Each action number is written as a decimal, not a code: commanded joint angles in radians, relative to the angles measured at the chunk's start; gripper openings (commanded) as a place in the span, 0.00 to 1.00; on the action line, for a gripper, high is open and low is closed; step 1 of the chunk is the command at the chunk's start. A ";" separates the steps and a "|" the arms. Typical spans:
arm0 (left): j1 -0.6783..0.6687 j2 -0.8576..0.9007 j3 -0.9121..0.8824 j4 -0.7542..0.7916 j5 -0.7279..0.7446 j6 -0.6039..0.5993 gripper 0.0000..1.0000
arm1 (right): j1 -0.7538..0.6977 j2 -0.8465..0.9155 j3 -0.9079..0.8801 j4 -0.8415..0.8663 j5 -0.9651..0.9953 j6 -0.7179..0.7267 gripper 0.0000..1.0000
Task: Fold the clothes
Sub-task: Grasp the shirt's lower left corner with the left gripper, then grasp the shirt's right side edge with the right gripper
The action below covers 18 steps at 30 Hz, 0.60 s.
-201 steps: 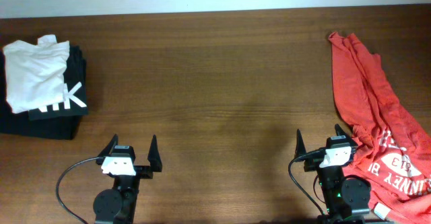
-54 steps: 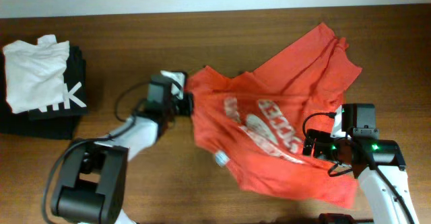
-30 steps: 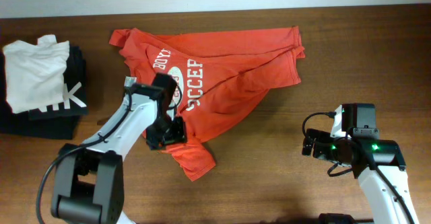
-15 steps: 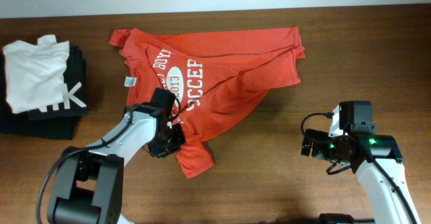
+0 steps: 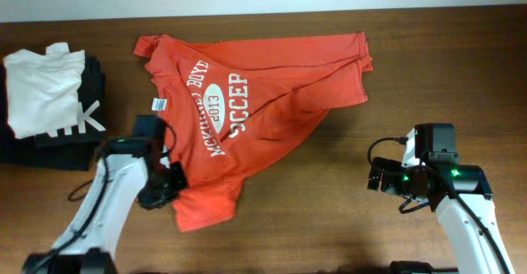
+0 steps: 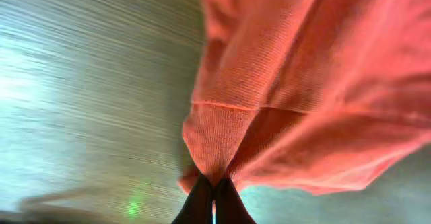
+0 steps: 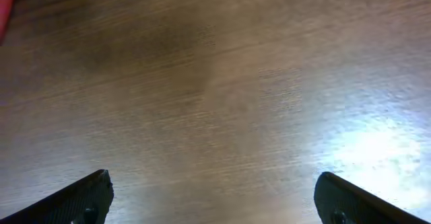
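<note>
My left hand (image 5: 167, 188) pinches the shirt's (image 5: 272, 76) near corner; the shirt stretches away rightward from it. My right hand (image 5: 377, 180) is wide open and empty.

One T-shirt (image 5: 272, 101), one white garment (image 5: 41, 89), one black garment (image 5: 58, 152) (underneath), two arms (image 5: 111, 200) (image 5: 461, 204).

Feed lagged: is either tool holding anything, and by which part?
Left tool pinches the orange-red T-shirt by a hemmed edge at its near end; right tool holds nothing.
</note>
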 commanded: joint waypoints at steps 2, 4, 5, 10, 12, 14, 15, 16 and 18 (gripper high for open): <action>0.058 -0.019 -0.016 -0.013 -0.108 0.019 0.00 | -0.008 0.005 0.004 0.044 -0.103 -0.006 0.99; 0.067 -0.019 -0.021 -0.014 -0.217 0.011 0.00 | -0.008 0.045 0.004 0.111 -0.137 -0.006 0.99; 0.077 -0.019 -0.021 -0.014 -0.249 0.011 0.00 | -0.008 0.067 0.004 0.135 -0.158 -0.006 0.99; 0.229 -0.019 -0.021 0.002 -0.242 -0.067 0.00 | -0.006 0.308 0.004 0.381 -0.301 -0.007 0.80; 0.235 -0.019 -0.021 0.018 -0.229 -0.066 0.00 | -0.006 0.389 0.004 0.504 -0.365 -0.006 0.73; 0.235 -0.019 -0.021 0.023 -0.229 -0.067 0.00 | -0.005 0.445 0.004 0.595 -0.367 -0.006 0.64; 0.235 -0.019 -0.021 0.024 -0.229 -0.067 0.00 | -0.005 0.484 0.004 0.651 -0.367 -0.006 0.63; 0.235 -0.019 -0.021 0.024 -0.229 -0.067 0.00 | -0.005 0.515 0.004 0.692 -0.367 -0.006 0.62; 0.235 -0.019 -0.021 0.024 -0.229 -0.067 0.00 | -0.005 0.573 0.004 0.768 -0.367 -0.006 0.61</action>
